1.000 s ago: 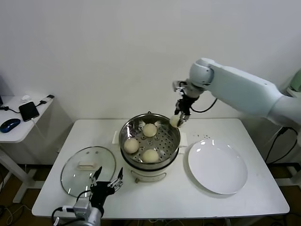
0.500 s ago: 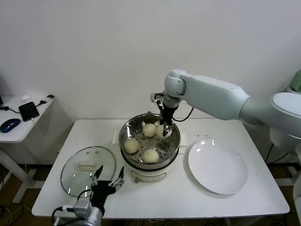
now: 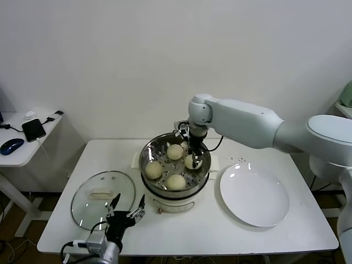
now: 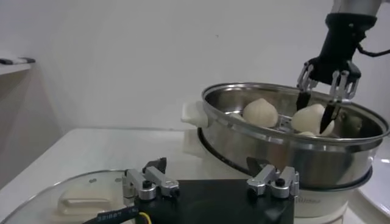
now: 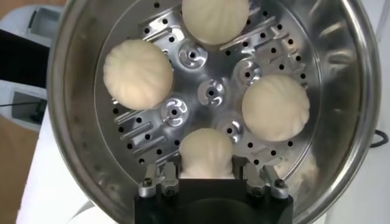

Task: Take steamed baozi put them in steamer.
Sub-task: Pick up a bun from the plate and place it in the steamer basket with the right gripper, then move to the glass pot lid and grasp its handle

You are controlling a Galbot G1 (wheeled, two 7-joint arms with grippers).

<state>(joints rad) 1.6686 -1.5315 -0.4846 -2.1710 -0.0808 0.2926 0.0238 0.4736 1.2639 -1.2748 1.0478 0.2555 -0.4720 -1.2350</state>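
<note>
Steel steamer [image 3: 175, 165] holds four smooth domed baozi [image 5: 138, 74]; right pincer [image 5: 207, 176] straddles one, slightly parted.

The steamer [image 3: 175, 165] stands open at the top, its glass lid [image 3: 103, 191] lying apart on the table [image 3: 231, 234] to its left. Inside, four baozi [image 5: 136, 73] sit spaced apart on the perforated tray, with bare metal between and around them. The right gripper [image 3: 191, 154] and its arm block the steamer's far right rim. The white plate [image 3: 254, 194] lies just right of the steamer, nothing on it.
</note>
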